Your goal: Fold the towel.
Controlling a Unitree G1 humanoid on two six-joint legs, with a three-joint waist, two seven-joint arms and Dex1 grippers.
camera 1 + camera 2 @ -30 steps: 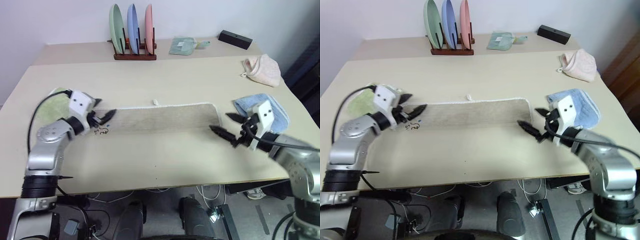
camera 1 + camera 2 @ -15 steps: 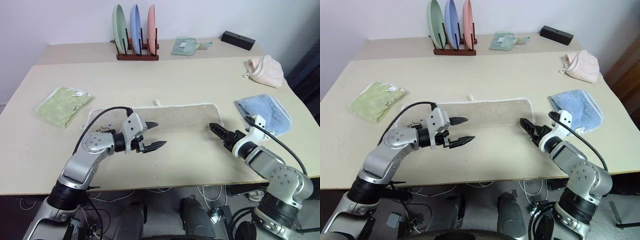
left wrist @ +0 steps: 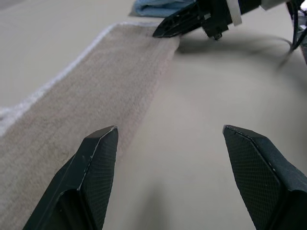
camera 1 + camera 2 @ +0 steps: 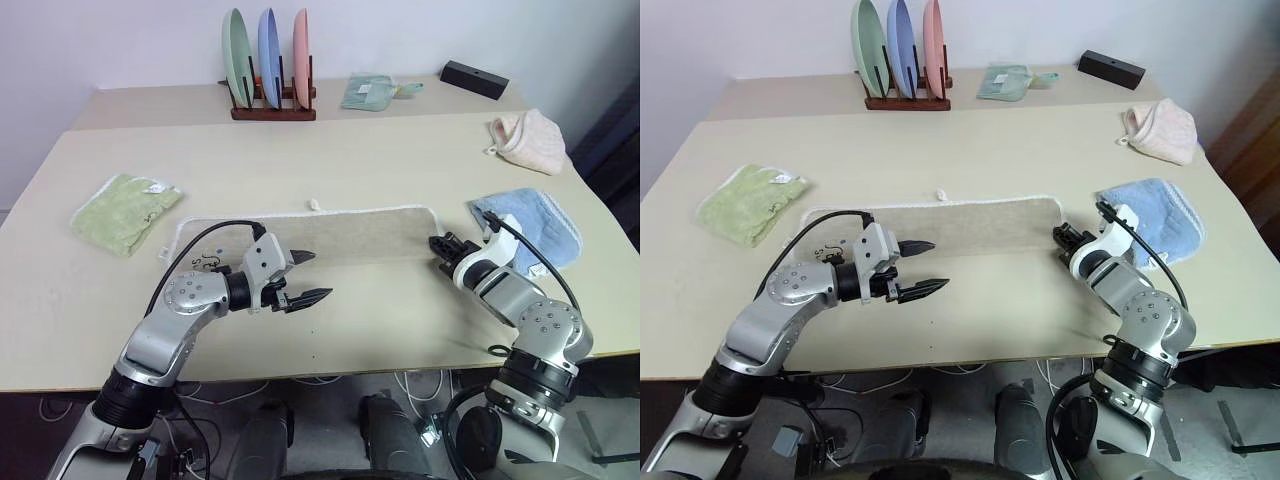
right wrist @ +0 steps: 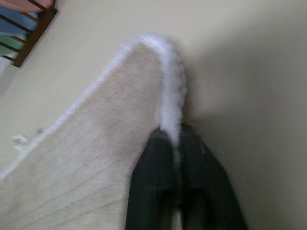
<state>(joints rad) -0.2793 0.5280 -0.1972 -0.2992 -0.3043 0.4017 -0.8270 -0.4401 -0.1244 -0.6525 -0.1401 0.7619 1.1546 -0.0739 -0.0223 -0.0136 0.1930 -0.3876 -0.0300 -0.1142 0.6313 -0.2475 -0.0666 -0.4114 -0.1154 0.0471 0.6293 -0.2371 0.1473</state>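
Observation:
The towel [image 4: 330, 235] lies flat on the table as a long beige strip with white trim and a small white loop [image 4: 312, 204] on its far edge. My right gripper [image 4: 433, 241] is at the towel's right end, near the front corner. In the right wrist view its fingers [image 5: 158, 163] are shut on the white edge trim [image 5: 171, 91]. My left gripper [image 4: 318, 274] stands open just over the towel's front edge, left of the middle, with nothing between its fingers [image 3: 98, 158]. The left wrist view also shows the right gripper [image 3: 165, 31] at the towel's end.
A light-green cloth [image 4: 125, 210] lies at the left and a light-blue cloth [image 4: 535, 225] just right of my right arm. A pink cloth [image 4: 527, 140] sits far right. At the back stand a plate rack [image 4: 270, 65], a pale green cloth [image 4: 370, 92] and a black box [image 4: 474, 78].
My left gripper moved from the towel's left end rightward along its front edge, staying open. My right gripper moved in to the towel's right end, rolled, and shut on the trim.

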